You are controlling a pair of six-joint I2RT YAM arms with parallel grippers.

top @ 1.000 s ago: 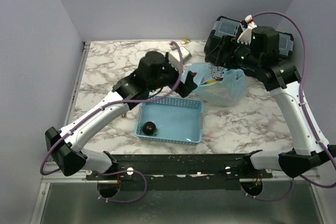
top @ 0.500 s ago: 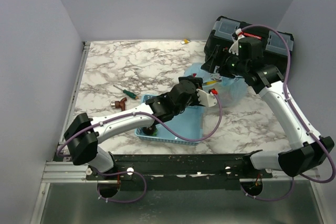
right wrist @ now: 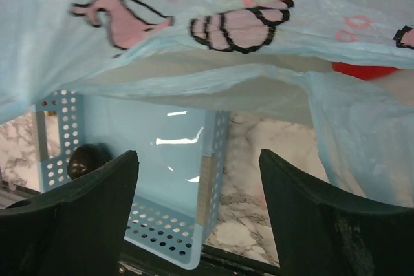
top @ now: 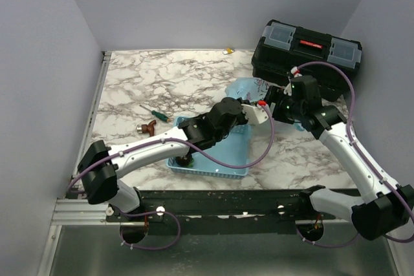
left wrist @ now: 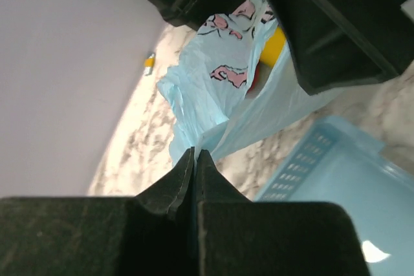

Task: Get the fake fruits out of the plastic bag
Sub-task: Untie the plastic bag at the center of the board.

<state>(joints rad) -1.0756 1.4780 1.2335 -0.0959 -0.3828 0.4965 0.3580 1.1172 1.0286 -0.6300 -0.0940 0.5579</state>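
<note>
The left end effector [left wrist: 195,157] is pinched tight on a thin fold of the plastic bag [left wrist: 210,98], a crinkly, translucent light-blue film printed with pink, dark-outlined cartoons. The bag lies on the marbled worktop [top: 162,79] just beyond the rigid, perforated blue basket [top: 226,148] and in front of the boxy black toolbox [top: 307,46]. A yellow oblong fruit [left wrist: 273,43] and a glossy red fruit [right wrist: 365,69] show through its film. The right end effector [right wrist: 197,157] stands wide with nothing between its jaws, close to the bag's drooping edge. A dark round plum [right wrist: 87,159] sits in a corner of the basket.
</note>
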